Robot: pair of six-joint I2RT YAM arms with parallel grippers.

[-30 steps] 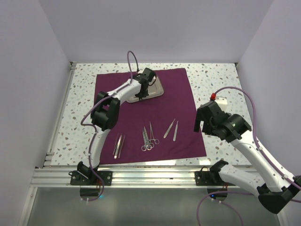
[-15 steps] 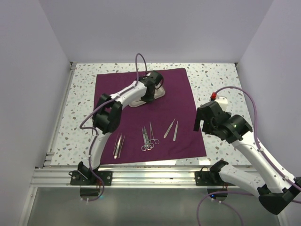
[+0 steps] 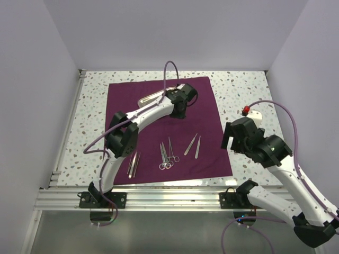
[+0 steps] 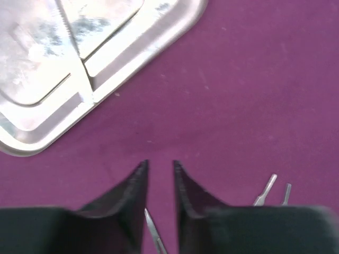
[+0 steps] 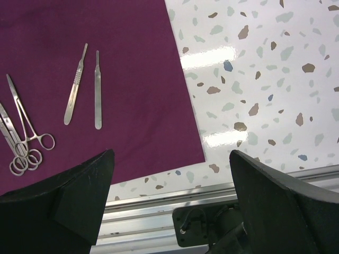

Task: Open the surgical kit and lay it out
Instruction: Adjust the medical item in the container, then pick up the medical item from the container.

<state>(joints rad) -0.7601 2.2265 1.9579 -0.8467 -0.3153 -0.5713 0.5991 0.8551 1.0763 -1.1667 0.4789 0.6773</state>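
The surgical kit [image 3: 204, 114] lies unfolded on the speckled table [image 5: 265, 79]. Its dark purple cloth [image 4: 238, 106] is spread flat, matte and almost uncreased, with the steel pieces on top. The tray [image 4: 151, 45] is what the coming move probably turns on. In the wrist view it lies just ahead of the left pincer [image 4: 159, 170] and off to one side, apart from the fingertips with bare cloth between. From above it shows as a bright strip at the far part of the cloth, on the robot's left of that pincer, with its long axis running on a slant and part of it hidden by the arm. It is a shallow rectangular pan with rounded corners and a stepped rim, mirror-bright and probably slippery to pinch. The left pincer is nearly closed, with only a narrow slit between its dark tapered fingers, and holds nothing. The left arm is by far the nearer to the tray. The right pincer [image 5: 170, 156] hangs wide open and empty over the cloth's right edge, well apart from the tray. Along the near half of the cloth lie slim tweezers [image 3: 133, 164], a pair of ring-handled instruments [image 3: 165, 156] and two flat handles [image 5: 97, 90], all thin polished steel lying roughly near to far.
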